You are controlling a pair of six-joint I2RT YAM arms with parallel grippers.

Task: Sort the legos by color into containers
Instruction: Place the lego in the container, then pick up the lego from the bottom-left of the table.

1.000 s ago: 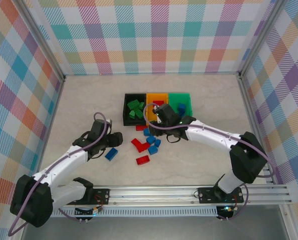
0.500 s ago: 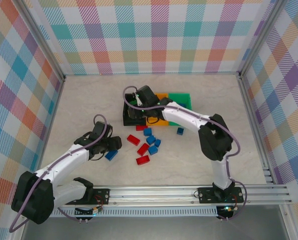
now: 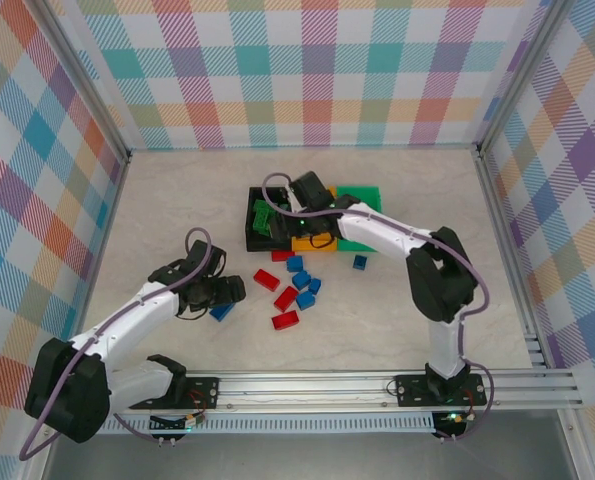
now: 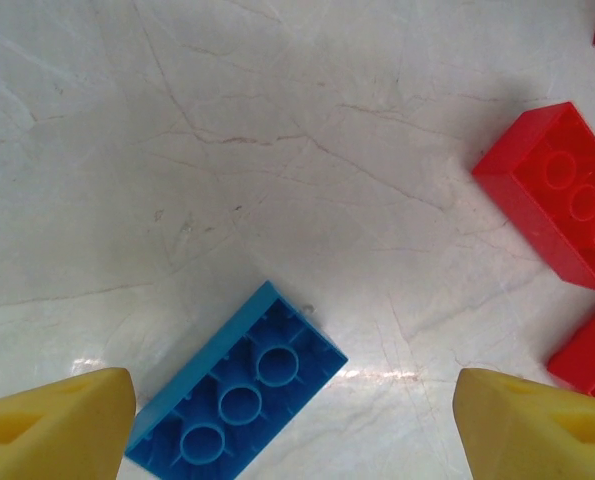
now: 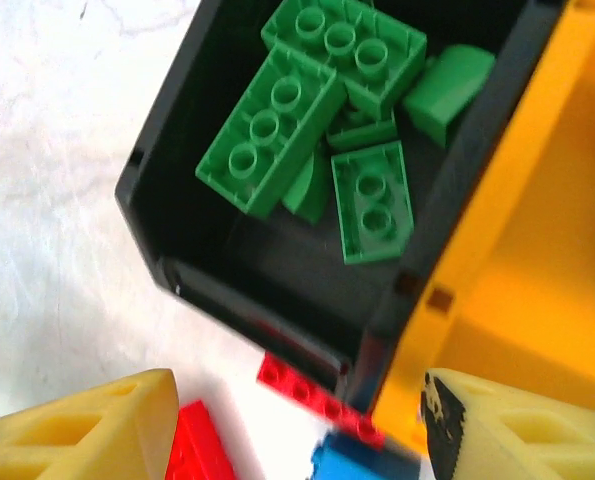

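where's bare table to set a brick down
Free: the marble tabletop between the joined plastic bins and the plaid back wall, and left of the bins. Crowded: the loose red and blue bricks before the bins.

The containers stand joined in a row near the middle of the table, a little toward its far edge: the black bin on the left, the orange bin in the centre and the green bin on the right. Green bricks lie heaped in the black bin, mostly hollow side up, at mixed angles. A thin red piece lies at the black bin's front wall. Toward the near edge, red bricks and blue bricks lie mingled, close together. A lone blue brick lies before the green bin. Another blue brick lies apart to the left, seemingly hollow side up.
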